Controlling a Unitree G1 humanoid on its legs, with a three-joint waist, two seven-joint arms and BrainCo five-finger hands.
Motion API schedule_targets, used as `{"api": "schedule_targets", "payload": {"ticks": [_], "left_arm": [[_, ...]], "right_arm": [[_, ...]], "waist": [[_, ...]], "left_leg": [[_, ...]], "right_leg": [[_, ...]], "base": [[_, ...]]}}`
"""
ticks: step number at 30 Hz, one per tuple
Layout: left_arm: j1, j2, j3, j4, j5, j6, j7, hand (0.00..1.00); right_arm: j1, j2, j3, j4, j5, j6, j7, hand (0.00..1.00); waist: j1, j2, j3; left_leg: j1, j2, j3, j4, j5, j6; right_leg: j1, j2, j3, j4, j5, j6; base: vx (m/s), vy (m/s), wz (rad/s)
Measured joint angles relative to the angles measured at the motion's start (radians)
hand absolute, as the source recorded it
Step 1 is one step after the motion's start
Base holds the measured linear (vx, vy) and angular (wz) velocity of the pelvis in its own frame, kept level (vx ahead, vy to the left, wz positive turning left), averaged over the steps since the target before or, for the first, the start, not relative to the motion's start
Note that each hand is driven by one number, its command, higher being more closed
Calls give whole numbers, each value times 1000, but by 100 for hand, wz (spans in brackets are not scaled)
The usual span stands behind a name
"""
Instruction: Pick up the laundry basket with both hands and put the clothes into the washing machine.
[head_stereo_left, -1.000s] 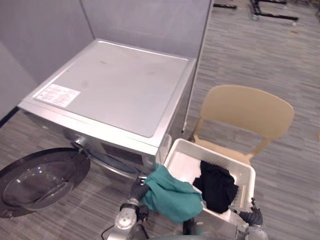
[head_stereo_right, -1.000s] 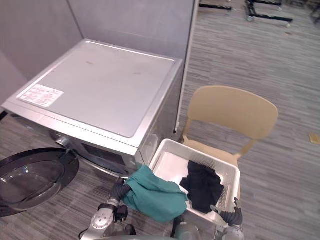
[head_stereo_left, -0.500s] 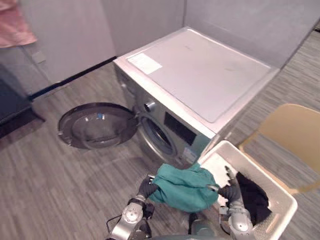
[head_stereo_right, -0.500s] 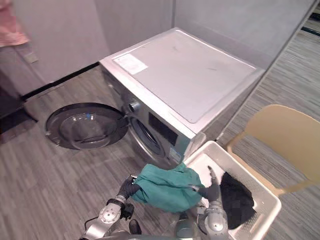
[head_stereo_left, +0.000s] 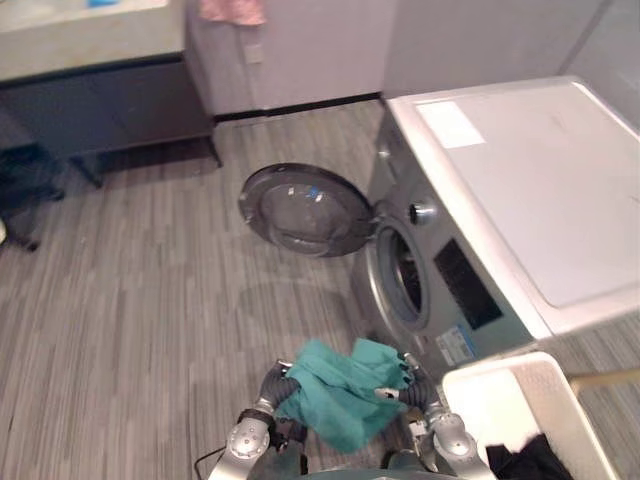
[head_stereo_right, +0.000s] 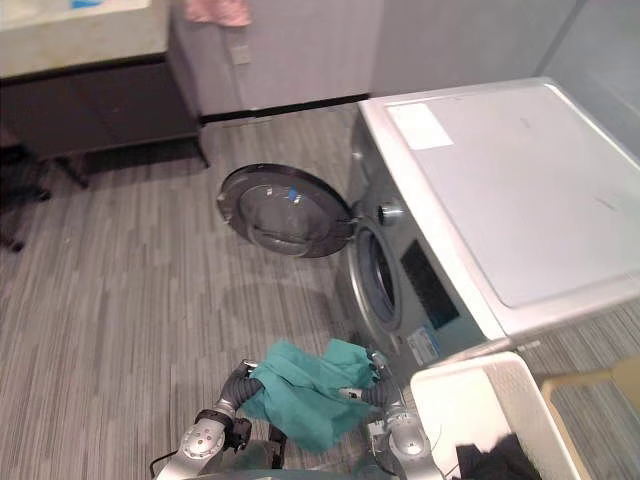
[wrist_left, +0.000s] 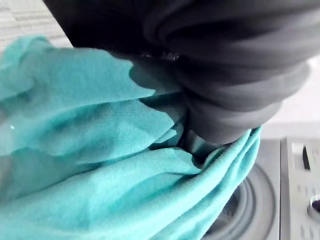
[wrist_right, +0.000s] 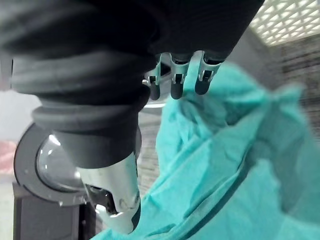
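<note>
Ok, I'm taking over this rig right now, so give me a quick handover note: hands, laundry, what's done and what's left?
Left hand: against one side of the teal garment; grip unreadable.
Right hand: open, fingers resting against the garment's other side.
The teal garment hangs between both hands, low in front of the washing machine, whose door is open.
The white basket sits to the robot's right by the machine, in neither hand, with a black garment in it.
Done: teal garment out of the basket.
Left: load it into the drum, then the black one.
</note>
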Motion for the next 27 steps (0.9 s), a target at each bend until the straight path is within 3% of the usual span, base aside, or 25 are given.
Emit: {"api": "schedule_targets", "payload": {"ticks": [1,2,3,4,5,8,10,11,12,13,14,15,16,17,18,19,20,21,22,23,25,27], "left_arm": [[30,3,21,-29,0,0,1,100],[62,5,28,-55,0,-1,2,100],[75,6,38,-66,0,-1,1,100],[96,-5,65,-73,0,1,8,100],[101,1,93,-73,0,5,19,100],[88,20,129,-74,0,5,26,100],[81,18,119,-74,0,5,23,100],[74,16,114,-74,0,4,21,100],[66,9,115,-74,0,3,19,100],[64,0,112,-73,-1,3,19,100],[65,-6,107,-72,-1,3,17,100],[61,-24,96,-68,-1,3,17,100],[48,-31,90,-64,0,5,16,100],[33,-57,89,-59,0,8,5,100],[34,-76,93,-56,0,6,1,100],[57,-75,94,-80,0,0,-4,100],[63,-87,101,-76,-1,-8,-3,100],[62,-87,106,-80,-1,-9,-3,100],[47,-83,120,-79,0,-9,-3,100],[38,-68,124,-77,0,-9,-4,100],[41,-70,126,-73,0,-8,-4,100],[43,-76,123,-73,1,-7,-4,100]], "right_arm": [[-1,4,1,-7,0,-1,0,0],[10,-1,5,-17,-1,-4,0,0],[21,-8,6,-14,-1,-2,0,0],[18,-18,22,-9,-2,0,-1,0],[19,-18,47,-10,-3,-1,1,0],[41,-8,87,-10,-2,-3,5,0],[40,-9,88,-12,-2,-3,5,0],[37,-10,88,-14,-1,-3,5,0],[33,-13,87,-21,-2,-3,5,0],[33,-18,87,-23,-1,-3,4,0],[40,-22,86,-30,-1,-2,4,0],[47,-31,77,-46,-2,-2,3,0],[37,-31,71,-54,-2,-3,3,0],[31,-43,67,-76,-2,-5,1,0],[32,-54,66,-84,-2,-12,1,0],[45,-47,77,-102,0,-22,-5,0],[45,-48,79,-125,1,-27,-14,0],[34,-45,77,-124,1,-29,-18,0],[13,-21,69,-105,1,-34,-23,0],[7,-9,70,-87,1,-33,-21,0],[7,-5,67,-66,0,-33,-21,0],[-14,-9,44,-34,-1,-28,-23,0]], "waist": [[0,-34,12],[-2,-27,7],[0,-19,7],[-1,-28,14],[-9,-15,21],[-21,-23,30],[-37,-23,31],[-43,-23,31],[-46,-25,29],[-58,-15,22],[-60,-8,10],[-54,23,2],[-59,30,4],[-74,25,17],[-74,51,21],[-59,48,5],[-35,75,0],[-26,90,-6],[-28,65,2],[-29,27,11],[-27,11,11],[-25,12,11]], "left_leg": [[-30,-15,54,116,-50,40],[-67,-15,118,272,-153,53],[-71,-7,119,305,-201,54],[-60,-9,110,339,-240,70],[-43,-1,82,330,-250,77],[55,16,32,233,-253,79],[111,15,22,185,-257,84],[134,9,19,156,-259,84],[167,-1,17,133,-262,63],[199,-1,12,123,-283,41],[217,4,4,124,-291,26],[211,34,26,164,-296,-17],[187,37,54,230,-269,-76],[168,24,109,338,-200,-162],[160,40,142,416,-186,-161],[123,83,207,620,-146,-147],[62,165,280,810,-196,-97],[35,200,296,864,-217,-84],[-9,235,310,892,-243,-56],[-49,243,307,852,-268,-31],[-69,239,226,734,-299,-39],[-69,201,51,539,-307,-61]], "right_leg": [[2,-40,-13,45,-46,10],[11,-45,-15,103,-94,-25],[14,-47,-5,154,-109,-55],[-52,-65,77,321,-81,-139],[-152,-46,157,466,-69,-159],[-292,81,188,428,-103,-96],[-340,114,138,330,-89,-78],[-367,126,91,255,-52,-78],[-381,141,34,128,29,-115],[-378,171,38,81,151,-188],[-369,178,33,75,199,-223],[-342,192,8,63,187,-224],[-325,183,0,65,175,-221],[-341,139,-38,189,134,-272],[-338,167,-44,197,100,-216],[-262,246,-35,-15,214,-263],[-200,314,5,-71,170,-332],[-178,344,46,-95,171,-335],[-146,360,106,-119,172,-333],[-114,359,172,-137,173,-331],[-70,360,269,-150,177,-324],[-34,359,398,-147,179,-276]], "base": [[165,115,71],[183,134,66],[231,88,37],[224,100,27],[230,76,29],[352,42,36],[338,-15,30],[308,-13,31],[438,-14,40],[481,-14,43],[725,-10,30],[642,1,18],[754,3,11],[466,-23,1],[442,-190,-54],[272,-241,-141],[232,-210,-173],[377,32,-187],[462,93,-164],[462,107,-151],[339,127,-158],[297,269,-179]]}}
